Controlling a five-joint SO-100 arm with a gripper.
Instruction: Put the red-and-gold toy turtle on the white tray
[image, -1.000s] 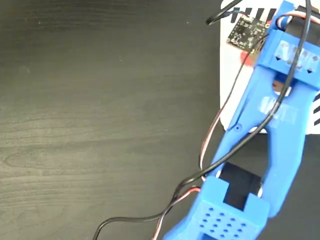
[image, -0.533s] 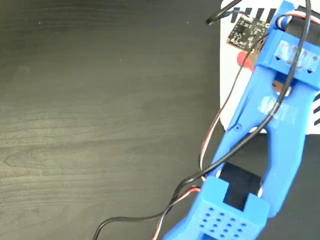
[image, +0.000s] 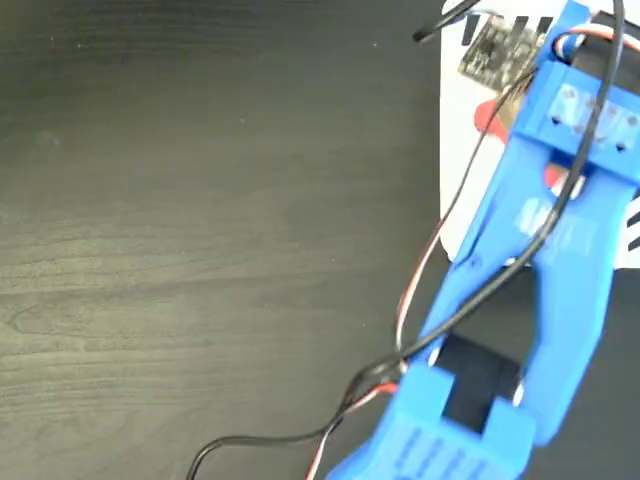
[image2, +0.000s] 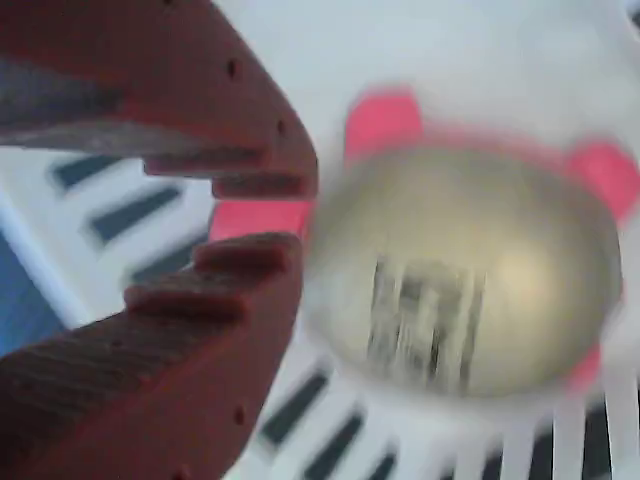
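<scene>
Across the dark wooden table (image: 200, 230), which fills the left of the fixed view, nothing lies but a black cable (image: 270, 440) trailing off the blue arm (image: 540, 280). Further right, that arm reaches up over the white tray (image: 455, 170), and compared with a moment ago it has shifted a little and gone blurry, so it looks to be in motion, probably pulling back or lifting. Beside the arm's upper part a scrap of coral red (image: 487, 117) shows on the tray, most likely the red-and-gold toy turtle.

From the wrist view, the gripper (image2: 245, 215) sits at the left with its two red toothed fingers (image2: 190, 300) nearly together and nothing between them. Just right of them the turtle (image2: 465, 265) rests on the tray's white surface, gold shell up, close to the dark stripes (image2: 310, 420) along the edge. I judge the placing done and the release made.

Blur smears the printed mark on the shell, and the arm hides most of the turtle in the fixed view. The tray is cut off at the frame's right edge.
</scene>
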